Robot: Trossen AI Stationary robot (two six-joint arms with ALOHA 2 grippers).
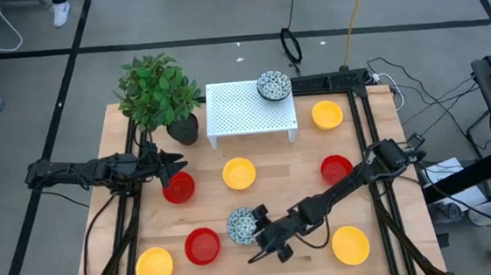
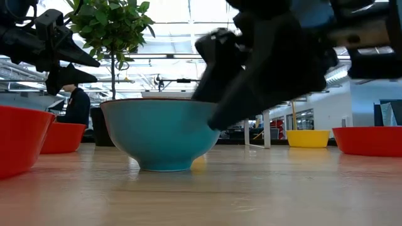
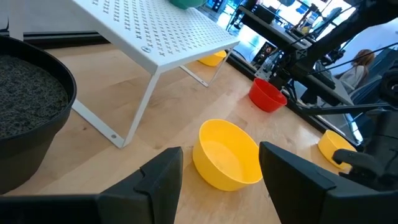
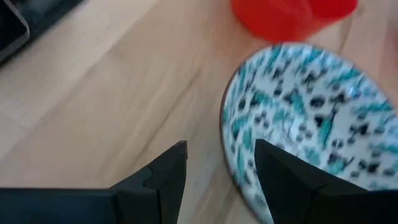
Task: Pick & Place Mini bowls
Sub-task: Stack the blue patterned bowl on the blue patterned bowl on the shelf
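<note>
From above, the pale wooden table (image 1: 259,198) carries a spread of small round bowls. The right gripper (image 1: 267,241) reaches in low just beside the white bowl with the dense blue-grey pattern (image 1: 241,225) at the near middle, its fingers apart and the bowl's rim between them. The left gripper (image 1: 174,163) hangs over the left side, fingers spread, right above a plain red bowl (image 1: 178,187). A plain yellow bowl (image 1: 239,173) sits mid-table, another red bowl (image 1: 202,245) and a yellow one (image 1: 154,266) lie near the front left, a yellow bowl (image 1: 350,244) at front right, a red one (image 1: 336,169) on the right, a yellow one (image 1: 327,113) at the back right. A second patterned bowl (image 1: 273,85) rests on the white perforated metal shelf (image 1: 243,111), beside the leafy green plant in a black pot (image 1: 165,100).

Down at table height, the patterned bowl (image 2: 164,138) shows a teal outside, with the right gripper's dark bulk (image 2: 264,63) close against its rim.

Left wrist camera: spread fingers (image 3: 152,186) frame the middle yellow bowl (image 3: 227,155), well short of it.

Right wrist camera: open fingers (image 4: 161,177) sit at the patterned bowl's (image 4: 311,118) rim, one finger overlapping its edge.
</note>
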